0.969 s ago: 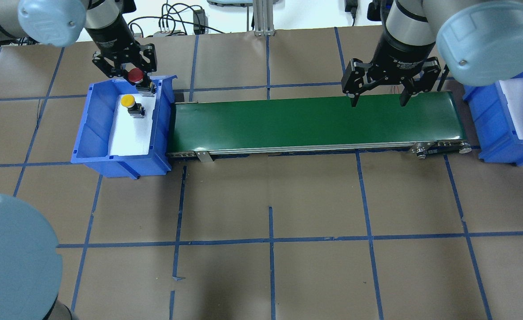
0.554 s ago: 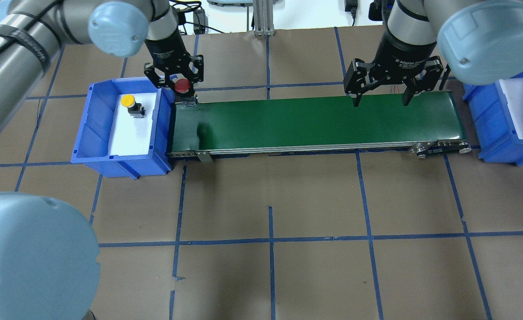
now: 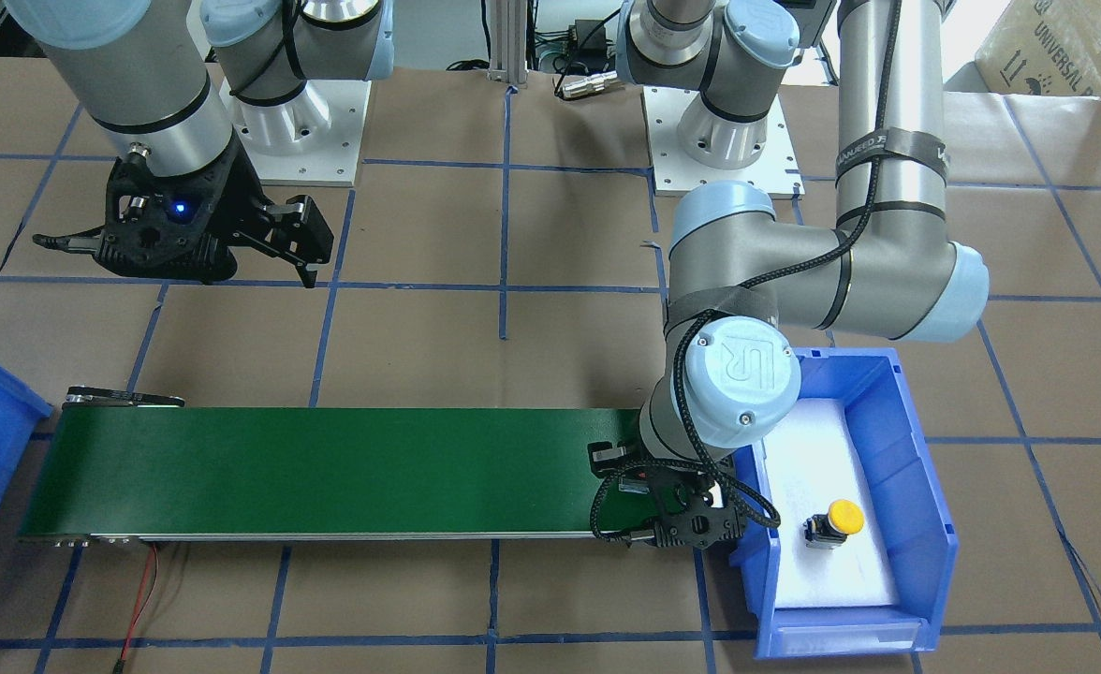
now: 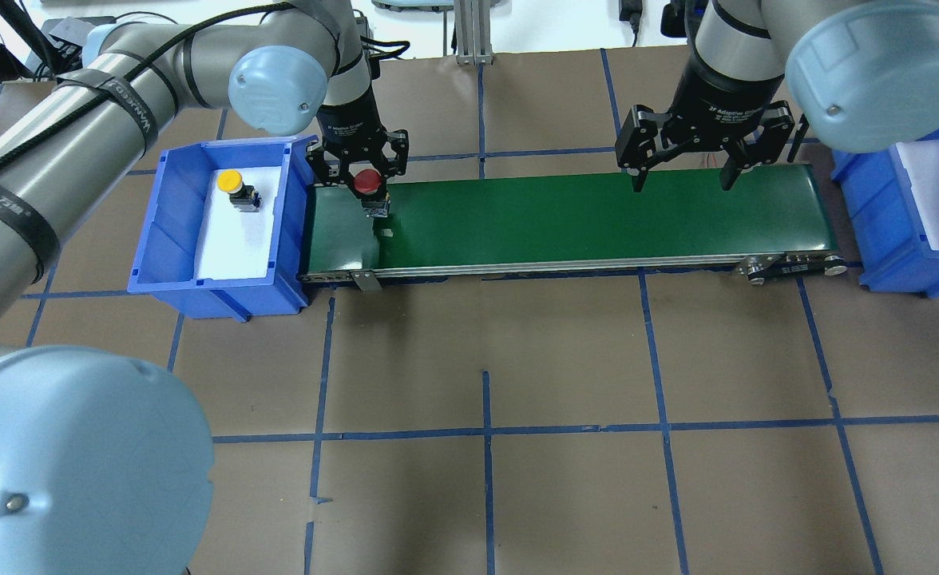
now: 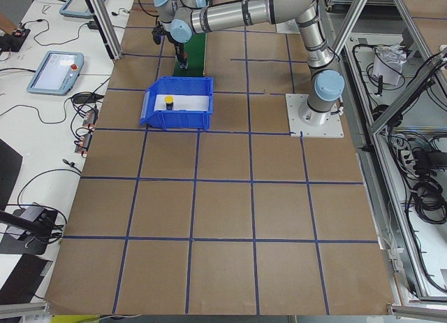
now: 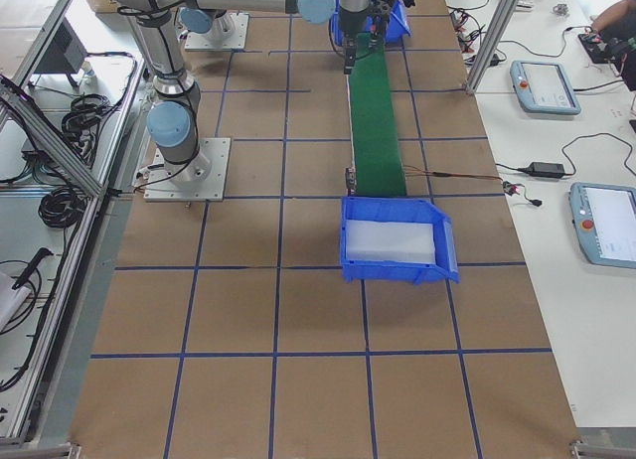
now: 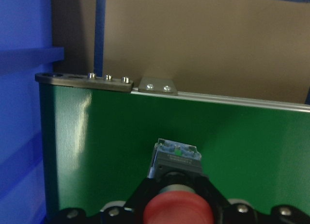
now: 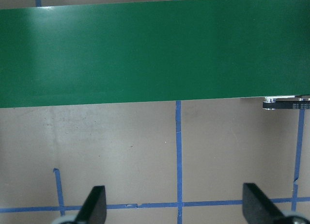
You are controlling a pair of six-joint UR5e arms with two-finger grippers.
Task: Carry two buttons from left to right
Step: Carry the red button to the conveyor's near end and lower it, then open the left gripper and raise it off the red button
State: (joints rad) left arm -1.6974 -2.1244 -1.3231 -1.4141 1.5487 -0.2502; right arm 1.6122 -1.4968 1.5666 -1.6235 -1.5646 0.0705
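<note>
Gripping the red button (image 4: 369, 183) at the belt (image 4: 565, 216)'s left end: left gripper (image 4: 363, 177); right gripper (image 4: 683, 185) spread wide near its right end; yellow button (image 4: 231, 182) in the bin (image 4: 168, 231).

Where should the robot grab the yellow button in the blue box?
Come straight down from above and pinch the dark body just under the cap of the yellow button. It seems to stand cap-up, and the walls of the blue bin block a sideways reach.
</note>
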